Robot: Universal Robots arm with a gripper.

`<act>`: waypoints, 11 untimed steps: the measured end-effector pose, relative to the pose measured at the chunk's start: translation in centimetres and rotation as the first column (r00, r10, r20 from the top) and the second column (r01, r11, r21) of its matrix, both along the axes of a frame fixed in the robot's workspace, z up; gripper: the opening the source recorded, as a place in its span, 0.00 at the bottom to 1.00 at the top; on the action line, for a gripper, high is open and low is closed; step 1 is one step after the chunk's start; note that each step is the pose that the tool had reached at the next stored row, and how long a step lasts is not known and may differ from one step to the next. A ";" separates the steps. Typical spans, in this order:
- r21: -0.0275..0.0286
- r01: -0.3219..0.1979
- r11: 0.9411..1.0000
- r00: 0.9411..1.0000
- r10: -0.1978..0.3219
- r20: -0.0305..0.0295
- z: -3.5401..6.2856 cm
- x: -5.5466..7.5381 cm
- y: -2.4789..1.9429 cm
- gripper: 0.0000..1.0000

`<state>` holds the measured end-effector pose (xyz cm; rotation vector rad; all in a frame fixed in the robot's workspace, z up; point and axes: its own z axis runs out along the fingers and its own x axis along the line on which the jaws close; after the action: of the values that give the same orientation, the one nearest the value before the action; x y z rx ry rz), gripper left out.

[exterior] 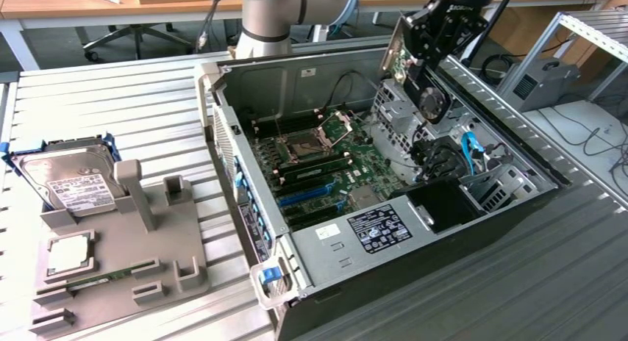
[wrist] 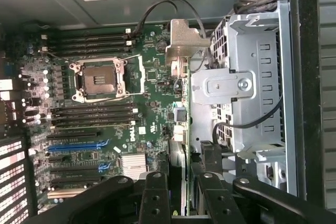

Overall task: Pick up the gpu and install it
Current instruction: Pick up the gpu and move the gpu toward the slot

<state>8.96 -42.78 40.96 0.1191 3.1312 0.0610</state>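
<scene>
Exterior view, Student: surroundings?
Instructor: Open computer case (exterior: 324, 76) holds the motherboard (exterior: 314, 164) and a drive cage (exterior: 393, 113), which stands just beside the gpu (exterior: 430, 100). Well apart, a hard drive (exterior: 69, 183) rests in a grey fixture (exterior: 147, 260).
Student: Card attitude?
Instructor: The gripper (exterior: 427, 62) pinches the gpu on edge above the case, long axis running toward its silver bracket (wrist: 185, 38).

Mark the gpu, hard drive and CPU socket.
gpu (exterior: 433, 101): exterior view, on its black fan.
hard drive (exterior: 76, 188): exterior view, on its white label.
CPU socket (wrist: 100, 80): wrist view, socket centre.
</scene>
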 end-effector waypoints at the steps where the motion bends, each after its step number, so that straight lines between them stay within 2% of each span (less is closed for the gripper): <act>1: 0.000 0.000 1.000 1.000 0.000 0.000 -0.04 0.2 0.02 0.26; 11: 0.000 0.000 1.000 1.000 0.000 -0.003 -0.36 1.6 0.15 0.26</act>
<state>10.58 -42.62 40.60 0.1195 3.1343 0.0608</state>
